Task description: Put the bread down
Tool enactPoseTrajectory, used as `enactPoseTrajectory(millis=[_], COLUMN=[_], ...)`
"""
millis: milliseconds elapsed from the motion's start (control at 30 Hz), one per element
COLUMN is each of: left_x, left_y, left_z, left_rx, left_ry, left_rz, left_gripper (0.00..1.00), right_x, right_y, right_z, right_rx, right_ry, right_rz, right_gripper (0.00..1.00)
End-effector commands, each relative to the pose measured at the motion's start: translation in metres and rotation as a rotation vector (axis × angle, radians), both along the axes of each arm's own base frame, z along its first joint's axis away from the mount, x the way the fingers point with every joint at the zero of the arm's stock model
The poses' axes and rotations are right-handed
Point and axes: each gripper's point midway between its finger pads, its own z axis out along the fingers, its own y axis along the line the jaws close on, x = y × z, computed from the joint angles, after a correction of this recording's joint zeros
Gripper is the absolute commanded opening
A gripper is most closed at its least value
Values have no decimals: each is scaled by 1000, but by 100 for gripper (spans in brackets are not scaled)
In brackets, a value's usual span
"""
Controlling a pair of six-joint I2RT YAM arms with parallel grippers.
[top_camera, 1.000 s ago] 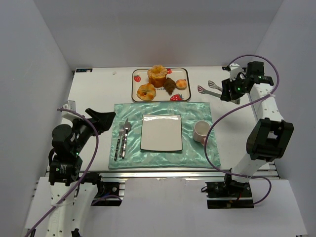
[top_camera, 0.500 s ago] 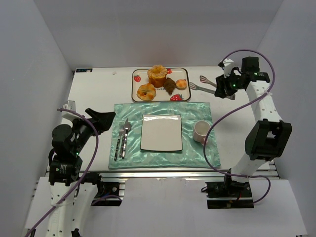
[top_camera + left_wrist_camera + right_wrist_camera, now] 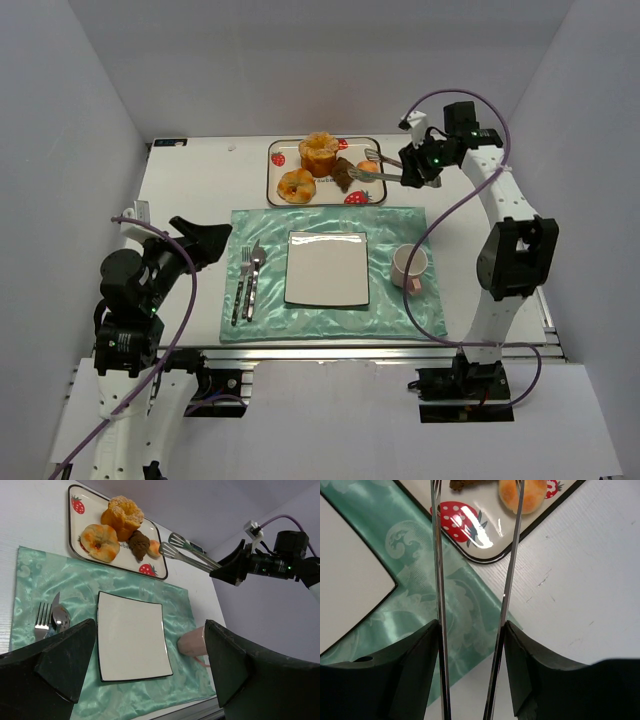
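The bread [image 3: 344, 174] is a small dark brown pastry on the strawberry tray [image 3: 275, 150], between the tall muffin bun [image 3: 319, 152] and the small orange bun [image 3: 368, 170]. It also shows in the left wrist view [image 3: 139, 544] and at the top edge of the right wrist view [image 3: 465, 484]. My right gripper [image 3: 420, 168] [image 3: 471, 630] is shut on metal tongs [image 3: 385, 172] [image 3: 437, 555]. The tong arms stand apart, their tips over the tray's right end by the orange bun. My left gripper [image 3: 205, 240] [image 3: 150, 625] is open and empty at the left of the mat.
A square white plate [image 3: 327, 267] lies on a teal placemat [image 3: 330, 225], with a fork and spoon [image 3: 246, 280] to its left and a pink mug [image 3: 409, 266] to its right. A golden swirled bun [image 3: 296, 185] sits on the tray's front left.
My right arm has swung left with the tongs, from the table's right side to the tray's right end. The left arm has hardly moved.
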Motion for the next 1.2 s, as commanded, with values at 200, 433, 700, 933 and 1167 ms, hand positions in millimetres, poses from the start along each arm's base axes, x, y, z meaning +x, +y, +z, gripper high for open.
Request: enactPoseTrajectory(millis=[200, 433, 700, 933, 1167], left_x=[2, 3, 6, 6, 8], left_y=[4, 5, 5, 8, 8], left_z=[6, 2, -1, -1, 0], left_rx=[-2, -12, -13, -5, -7], left_ry=[4, 12, 19, 23, 20], left_rz=[29, 41, 43, 54, 59], left_gripper=[98, 98, 98, 98, 98], right_x=[37, 49, 57, 62, 62], right_y=[24, 34, 51, 56, 53], right_z=[-8, -16, -33, -40, -54], right_rx=[-44, -28, -54, -63, -107], right_ry=[-49, -44, -38, -36, -24], right_rz=[0, 2, -8, -11, -16], right_gripper=[58, 58, 60, 63, 57])
